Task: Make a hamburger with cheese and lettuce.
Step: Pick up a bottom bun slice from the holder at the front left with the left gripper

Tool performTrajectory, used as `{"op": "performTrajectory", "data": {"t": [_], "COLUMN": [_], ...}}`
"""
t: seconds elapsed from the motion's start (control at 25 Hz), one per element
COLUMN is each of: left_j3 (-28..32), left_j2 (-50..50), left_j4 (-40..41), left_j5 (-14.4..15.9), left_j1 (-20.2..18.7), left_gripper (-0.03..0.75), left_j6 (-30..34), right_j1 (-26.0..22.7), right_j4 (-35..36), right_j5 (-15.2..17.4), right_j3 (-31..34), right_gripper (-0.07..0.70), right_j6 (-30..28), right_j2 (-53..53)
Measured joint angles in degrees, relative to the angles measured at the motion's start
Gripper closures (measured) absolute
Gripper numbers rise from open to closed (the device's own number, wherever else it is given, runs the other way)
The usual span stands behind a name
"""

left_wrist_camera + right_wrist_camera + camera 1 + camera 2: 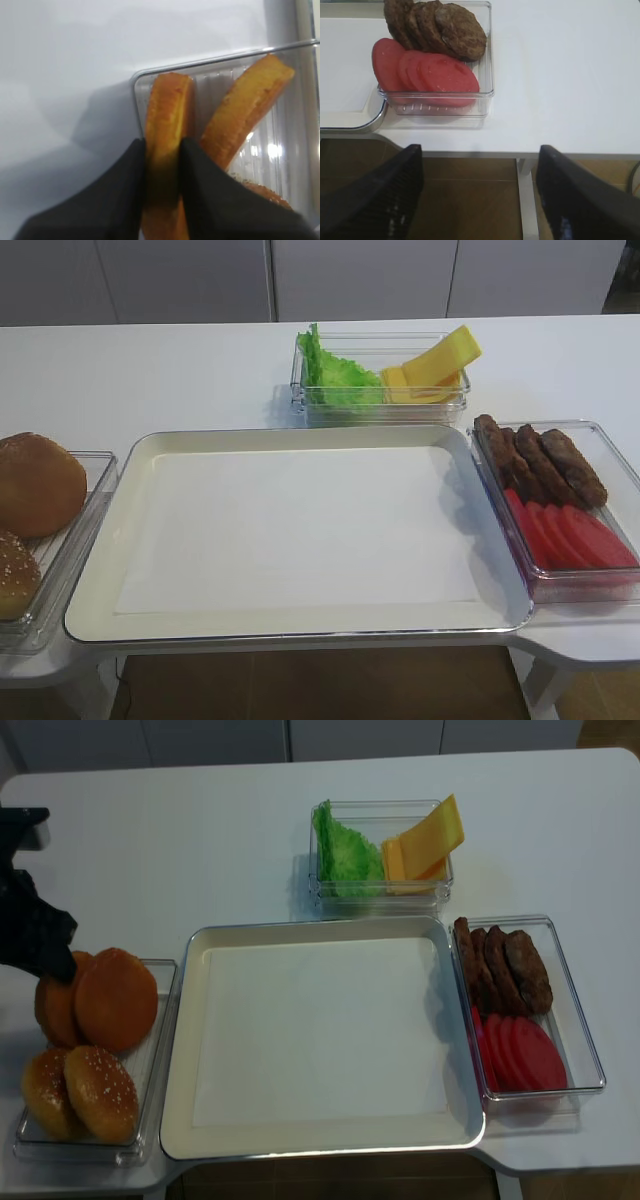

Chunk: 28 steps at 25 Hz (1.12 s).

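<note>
At the near left corner of the white table, the black left gripper (162,165) stood closed on a flat bun half with a golden-brown rim (165,125), pinching it on edge inside the clear plastic bun bin (160,1050); this piece, the base of the hamburger, had not left its bin. A second flat bun half (245,107) leaned just beside it, and two domed, sesame-speckled bun (100,1092) tops sat in the same bin. The right gripper (480,195) hung past the near table edge with its jaws wide apart and nothing between them, in front of the clear bin of red tomato slices (427,72) and dark brown patties (445,25). In the middle, the large cream tray with a metal rim (100,570) held no food. Farther back, the bright green ruffled lettuce (335,375) and the yellow-orange cheese slices (430,365) lay side by side in their clear bin, apparently untouched. By my judgement the task had barely begun: the base, lettuce, cheese and a top all remained to be placed.
</note>
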Motion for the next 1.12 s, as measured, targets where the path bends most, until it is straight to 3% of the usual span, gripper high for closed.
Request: {"op": "performTrajectory", "data": {"t": [0.88, 1.12], "left_j3": [0.0, 0.0], "left_j2": [-12.8, -19.7], "left_j4": [0.6, 0.7], "left_j5": [0.3, 0.7], "left_j1": [0.0, -0.4], "left_gripper": [0.571, 0.571], "left_j6": [0.7, -5.2], "right_j1": [0.0, 0.0], "right_j4": [0.0, 0.0], "right_j5": [0.0, 0.0], "right_j3": [0.0, 0.0], "right_gripper": [0.081, 0.082], "right_j6": [0.0, 0.0], "right_j2": [0.0, 0.0]}}
